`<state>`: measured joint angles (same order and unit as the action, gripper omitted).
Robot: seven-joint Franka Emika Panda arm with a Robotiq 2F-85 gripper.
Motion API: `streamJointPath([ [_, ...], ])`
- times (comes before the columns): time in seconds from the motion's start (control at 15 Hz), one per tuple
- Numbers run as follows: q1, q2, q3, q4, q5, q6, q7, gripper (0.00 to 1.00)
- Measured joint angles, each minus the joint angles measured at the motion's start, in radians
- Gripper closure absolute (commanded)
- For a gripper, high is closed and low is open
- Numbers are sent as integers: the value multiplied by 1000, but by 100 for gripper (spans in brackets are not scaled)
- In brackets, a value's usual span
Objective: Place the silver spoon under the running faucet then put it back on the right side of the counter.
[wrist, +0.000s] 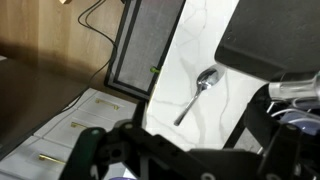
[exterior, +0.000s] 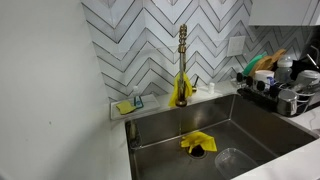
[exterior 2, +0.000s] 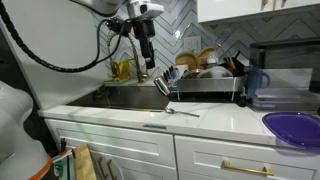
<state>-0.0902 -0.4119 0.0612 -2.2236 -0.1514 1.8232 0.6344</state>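
The silver spoon point(exterior 2: 180, 112) lies flat on the white counter point(exterior 2: 215, 122), in front of the dish rack and to the right of the sink. In the wrist view the spoon point(wrist: 197, 92) lies below me on the counter point(wrist: 205, 45), bowl end up, untouched. My gripper point(exterior 2: 146, 72) hangs well above the counter near the sink's edge, open and empty; its dark fingers point(wrist: 190, 150) frame the bottom of the wrist view. The brass-gold faucet point(exterior: 183, 50) stands behind the steel sink point(exterior: 250, 125), with a yellow cloth point(exterior: 182, 92) draped on it. I see no water running.
A dish rack point(exterior 2: 205, 78) full of dishes stands behind the spoon. A purple lid point(exterior 2: 293, 128) sits on the counter's right end. Another yellow cloth point(exterior: 197, 143) lies at the sink's drain. A soap tray point(exterior: 127, 105) sits at the back. Cabinet drawers point(exterior 2: 215, 160) lie below.
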Motion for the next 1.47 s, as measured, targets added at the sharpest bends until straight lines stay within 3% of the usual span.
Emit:
streamJointPath([
  [0.33,48,-85,91,0,-3,-84,-76,0],
  [0.8,122,-101,190,46,-23,-73,-182,0],
  [1.47,170,-25,230,154,-24,-60,-231,0],
])
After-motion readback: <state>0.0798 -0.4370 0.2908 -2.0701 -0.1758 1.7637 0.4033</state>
